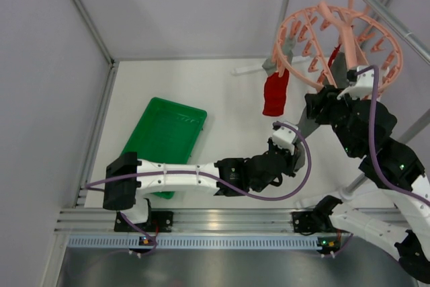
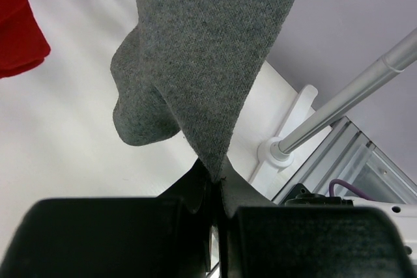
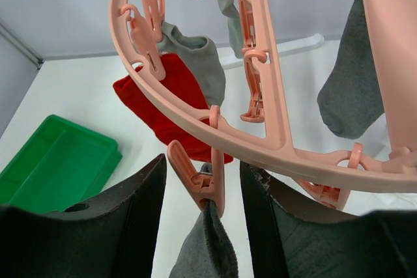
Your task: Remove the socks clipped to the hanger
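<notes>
The salmon-pink hanger [image 1: 342,38] hangs at the upper right from a metal rod. A red sock [image 1: 275,93] and grey socks hang from its clips. My left gripper [image 1: 295,142] is shut on the lower tip of a grey sock [image 2: 208,50], pinched between its jaws [image 2: 218,183]. My right gripper [image 3: 202,193] is open, one finger on each side of the pink clip [image 3: 205,177] that holds this grey sock [image 3: 205,252] under the hanger ring [image 3: 273,141]. The fingers do not touch the clip. The red sock [image 3: 166,105] and another grey sock [image 3: 348,89] hang behind.
A green tray [image 1: 164,139] lies on the white table at the left, also in the right wrist view [image 3: 52,164]. A metal post and its white foot [image 2: 280,151] stand to the right of my left gripper. Grey enclosure walls surround the table.
</notes>
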`<act>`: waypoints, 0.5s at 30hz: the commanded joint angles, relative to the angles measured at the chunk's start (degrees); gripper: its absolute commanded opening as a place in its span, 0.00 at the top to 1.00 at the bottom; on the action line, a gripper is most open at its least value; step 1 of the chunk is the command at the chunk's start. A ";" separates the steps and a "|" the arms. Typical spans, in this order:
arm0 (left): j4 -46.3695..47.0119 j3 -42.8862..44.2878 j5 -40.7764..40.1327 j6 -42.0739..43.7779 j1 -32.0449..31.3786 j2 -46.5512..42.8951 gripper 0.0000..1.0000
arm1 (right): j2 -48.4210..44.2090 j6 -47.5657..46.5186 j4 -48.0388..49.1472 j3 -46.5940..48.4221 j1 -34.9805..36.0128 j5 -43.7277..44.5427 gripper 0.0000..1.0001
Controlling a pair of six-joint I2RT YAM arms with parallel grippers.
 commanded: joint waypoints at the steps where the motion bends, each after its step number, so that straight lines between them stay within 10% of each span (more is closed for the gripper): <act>1: 0.97 0.57 0.90 -0.81 -0.43 -2.36 1.00 | 1.30 -1.09 3.21 1.88 0.69 1.13 0.53; 15: 1.06 0.22 0.64 -0.99 -0.60 -2.27 1.00 | 1.48 -0.47 6.29 0.12 0.69 4.92 0.62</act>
